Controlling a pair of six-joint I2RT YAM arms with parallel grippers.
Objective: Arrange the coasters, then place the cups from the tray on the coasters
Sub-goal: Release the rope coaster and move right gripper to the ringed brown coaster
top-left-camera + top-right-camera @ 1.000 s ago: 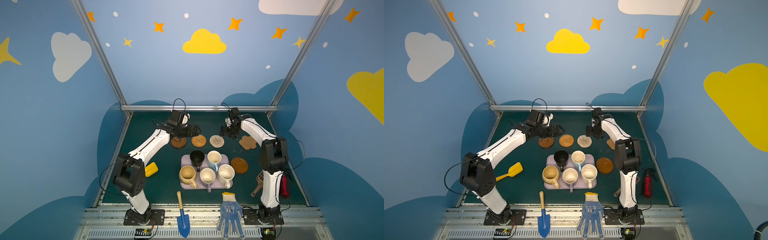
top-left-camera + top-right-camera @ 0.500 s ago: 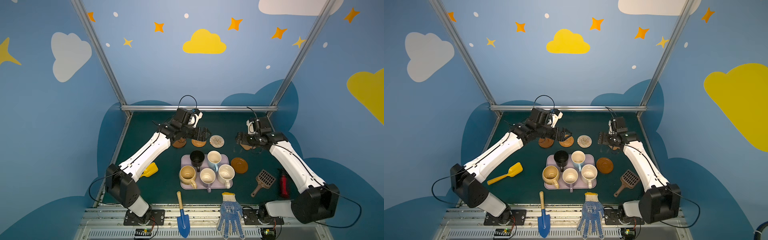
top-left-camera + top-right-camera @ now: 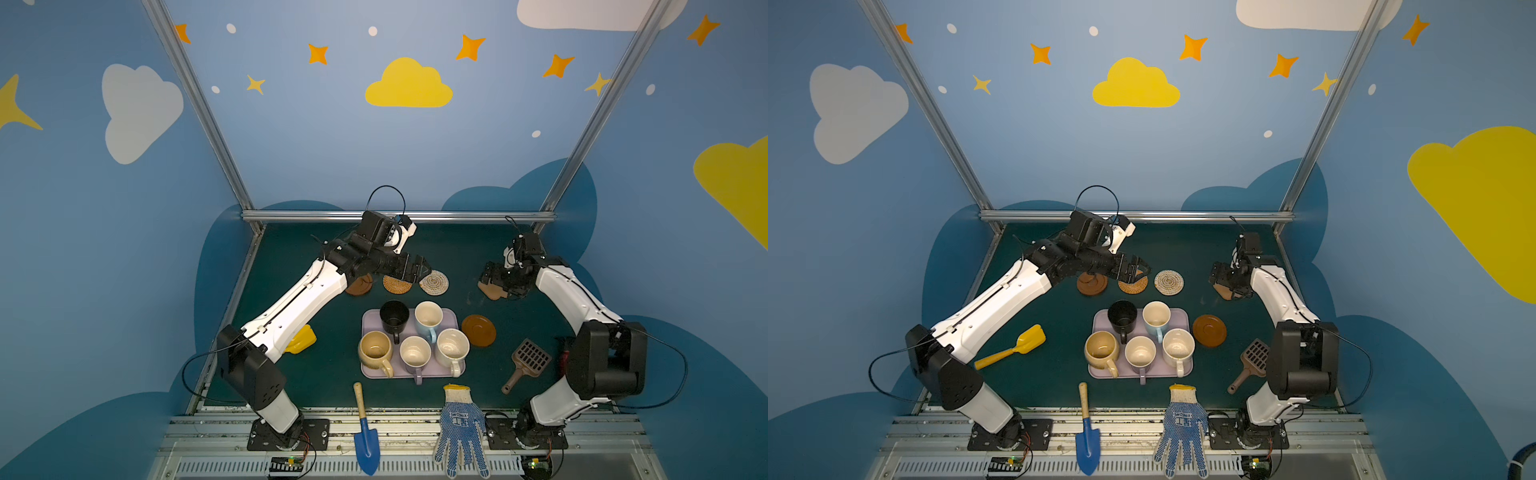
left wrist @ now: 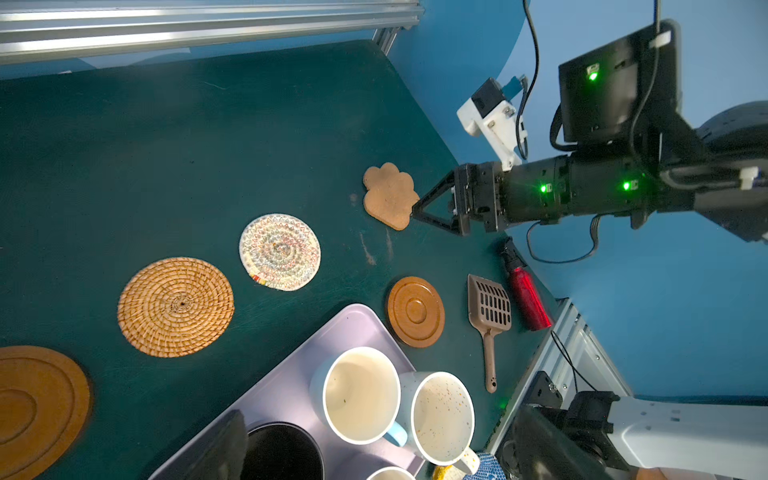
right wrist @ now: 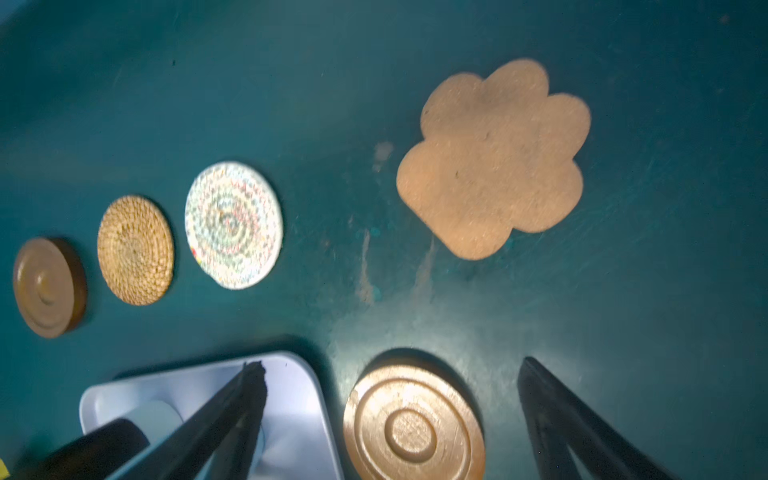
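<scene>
Along the back lie a dark-brown disc coaster point(image 3: 1091, 285), an orange rattan coaster point(image 3: 1133, 286) and a pale spiral coaster point(image 3: 1169, 282). My left gripper point(image 3: 1139, 268) hovers open over the rattan one, holding nothing. A tan cloud coaster point(image 3: 493, 292) lies further right, and my right gripper point(image 3: 487, 277) hangs open just above it. In the right wrist view its fingers point(image 5: 251, 390) stand wide apart around the second brown disc point(image 5: 415, 424). The tray point(image 3: 368, 328) holds the black point(image 3: 394, 316), light blue point(image 3: 428, 315), tan-yellow point(image 3: 375, 350), lavender point(image 3: 414, 354) and speckled cream point(image 3: 452, 347) cups.
A yellow scoop point(image 3: 1017, 347) lies left of the tray. A blue trowel point(image 3: 365, 440) and a dotted glove point(image 3: 459, 432) sit at the front edge. A brown slotted scoop point(image 3: 528, 362) and a red bottle point(image 4: 528, 299) lie at the right. A metal rail point(image 3: 399, 216) bounds the back.
The right gripper has left the pale spiral coaster, swung right over the cloud coaster and opened wider. The left gripper has slid right, from the brown disc toward the rattan coaster.
</scene>
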